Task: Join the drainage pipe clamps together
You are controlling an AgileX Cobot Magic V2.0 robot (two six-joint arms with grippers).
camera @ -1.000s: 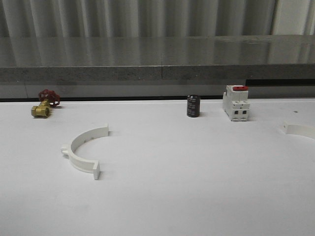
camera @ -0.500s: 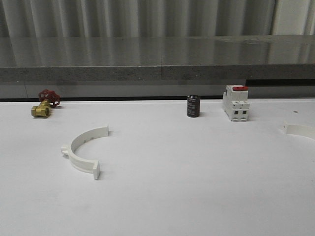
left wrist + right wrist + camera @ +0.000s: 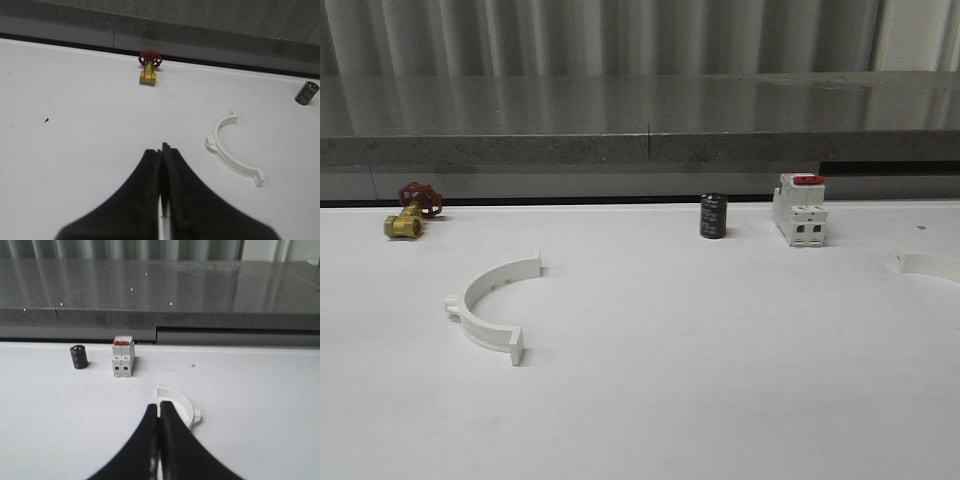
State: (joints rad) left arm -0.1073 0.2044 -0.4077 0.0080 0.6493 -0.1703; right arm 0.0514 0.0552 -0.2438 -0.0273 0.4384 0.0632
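Note:
One white drainage pipe clamp half (image 3: 490,305) lies flat on the white table at the left; in the left wrist view this clamp half (image 3: 231,150) sits off to the side of my left gripper (image 3: 161,149), which is shut with nothing in it. A second clamp half (image 3: 928,264) lies at the table's right edge, cut off by the frame. In the right wrist view that second clamp half (image 3: 179,406) lies just beyond the tips of my right gripper (image 3: 159,406), partly hidden behind the fingers. The right gripper is shut and empty.
A brass valve with a red handle (image 3: 410,211) stands at the back left. A black cylinder (image 3: 712,216) and a white breaker with a red top (image 3: 799,209) stand at the back centre-right. A grey ledge (image 3: 640,130) runs behind the table.

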